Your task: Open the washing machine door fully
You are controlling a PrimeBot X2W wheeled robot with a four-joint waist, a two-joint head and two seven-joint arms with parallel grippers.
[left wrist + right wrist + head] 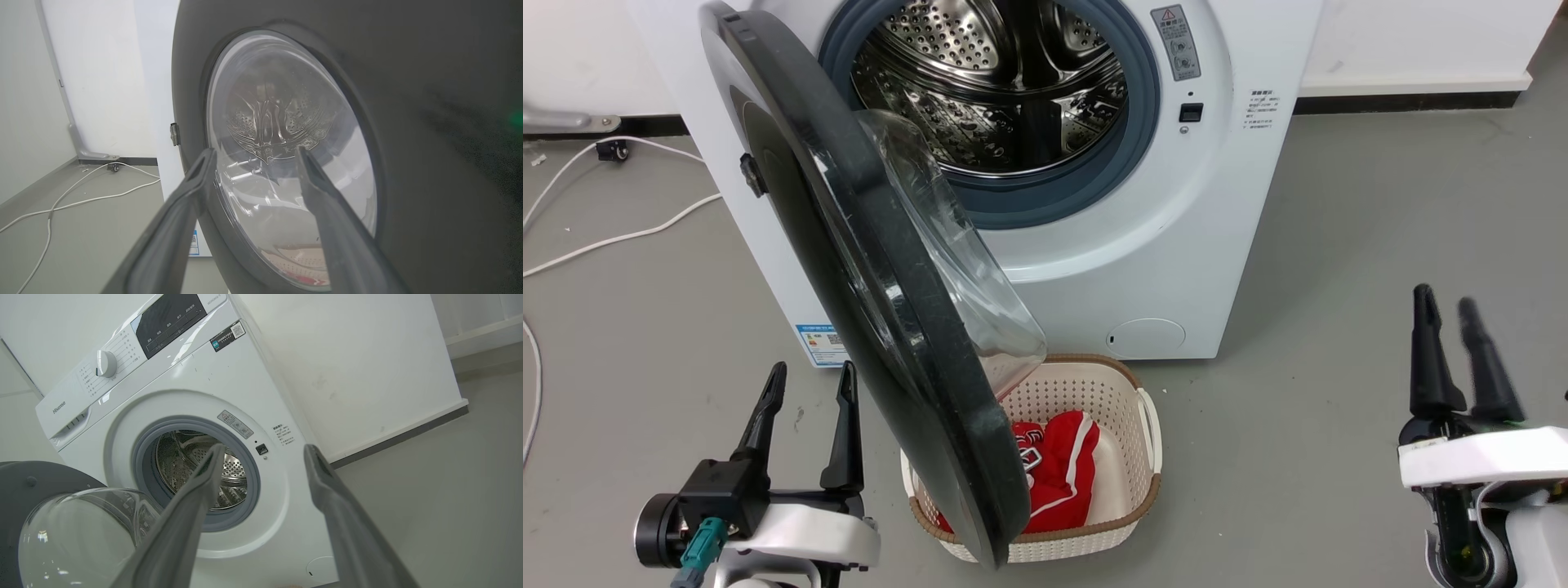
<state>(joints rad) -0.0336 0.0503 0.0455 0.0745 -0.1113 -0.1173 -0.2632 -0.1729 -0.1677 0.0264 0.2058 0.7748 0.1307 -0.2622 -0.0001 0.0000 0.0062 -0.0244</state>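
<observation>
Standing edge-on toward the robot, the door (pixel 882 310) hangs roughly square to the front of the washing machine (pixel 1094 269), hinged on the robot's left side of the opening, with the drum (pixel 988 90) laid bare behind it. Its long dark rim runs from the top of the machine down and forward until its free edge sits above the basket (pixel 1147 425), where a red garment (pixel 1058 465) lies. The clear glass bulge faces the robot's right; the flat outer face looks left. That is the relation that matters: to open further, the free edge has to sweep on toward the robot's left. The left gripper (pixel 813 371) is far the nearer one, just beside the outer face and low near the free edge, fingers spread wide and holding nothing; its wrist camera looks straight at the door's round window. It seems close to the door, but whether it touches cannot be told. The right gripper (pixel 1445 298) stands well apart on the glass side, fingers parted and likewise empty. Judging from this, the left one lies on the side the door must swing into, so it would need to hook the rim and draw it, or a push would have to come from the right.
</observation>
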